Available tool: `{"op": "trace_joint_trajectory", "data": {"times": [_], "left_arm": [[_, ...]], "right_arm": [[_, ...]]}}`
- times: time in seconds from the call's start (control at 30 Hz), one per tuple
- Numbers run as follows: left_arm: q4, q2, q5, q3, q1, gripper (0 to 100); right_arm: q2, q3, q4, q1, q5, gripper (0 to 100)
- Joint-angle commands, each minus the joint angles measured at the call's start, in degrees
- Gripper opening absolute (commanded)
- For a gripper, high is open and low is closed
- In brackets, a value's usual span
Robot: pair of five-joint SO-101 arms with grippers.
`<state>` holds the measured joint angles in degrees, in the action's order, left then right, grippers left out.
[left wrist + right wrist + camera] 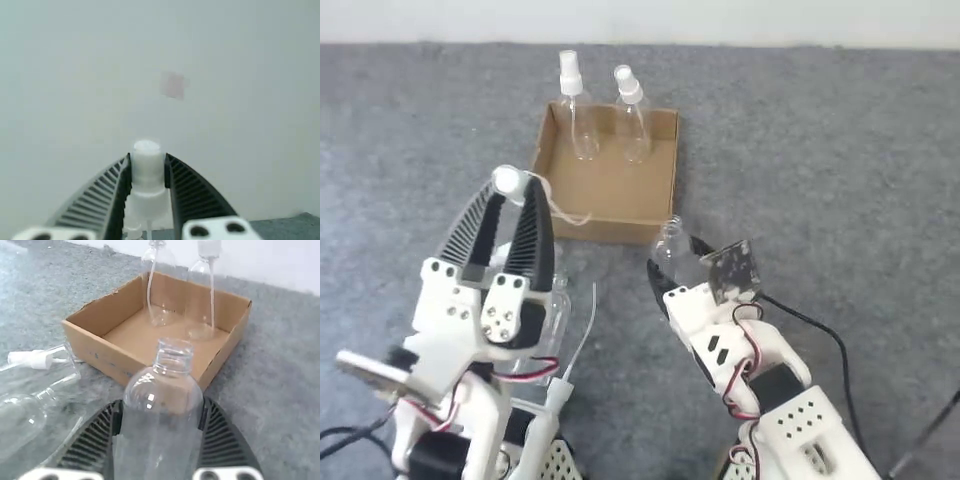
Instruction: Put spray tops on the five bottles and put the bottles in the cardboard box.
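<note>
- left claw [516,186] is raised above the table near the left arm. its two ribbed black fingers are closed on a white spray top [506,180], which sits upright between the tips.
- a thin dip tube [565,212] hangs from that top and curls toward the near wall of the box in the high view.
- right claw [160,412] is clamped on a clear open bottle [161,390], pressing its body from both sides. the bottle stands upright with its threaded neck bare, just in front of the box's near right corner.
- lying bottles [556,300], clear, rest on their sides on the grey table cover [840,150], under and beside the left arm.
- from the right wrist camera, a white spray head [31,358] sits at the neck end of one of them. i cannot tell whether it is screwed on.
- a loose white tube [586,330] lies on the cover between the two arms, close to those bottles.
- cardboard box [603,231] sits open on the cover, past both claws, about mid-table.
- inside it, against the far wall, two bottles stand upright side by side. the left standing bottle [578,125] and the right standing bottle [632,125] each carry a white spray top.
- a pale wall [800,20] rises behind the table's far edge.
</note>
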<state>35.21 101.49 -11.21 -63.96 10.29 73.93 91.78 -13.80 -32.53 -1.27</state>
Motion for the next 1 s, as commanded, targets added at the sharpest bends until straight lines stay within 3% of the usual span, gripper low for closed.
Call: {"op": "trace_joint_trajectory", "data": {"times": [0.0,0.1,0.47,0.6,0.97], "left_arm": [[0.97,0.18,-0.44,2.59,3.34,1],[2.11,0.35,-0.53,2.42,4.92,1],[2.90,0.44,-0.70,2.77,6.68,1],[-2.20,0.26,-0.79,2.77,6.77,1],[-3.52,0.00,-0.62,1.45,9.76,1]], "right_arm": [[1.98,2.99,10.68,-0.75,8.97,0.6],[1.98,4.92,15.08,-0.75,11.69,0.6],[1.89,5.01,15.25,-3.47,17.85,0.6],[1.89,5.01,15.25,-3.47,20.75,0.6],[1.80,5.01,15.16,-5.23,21.19,0.6]]}}
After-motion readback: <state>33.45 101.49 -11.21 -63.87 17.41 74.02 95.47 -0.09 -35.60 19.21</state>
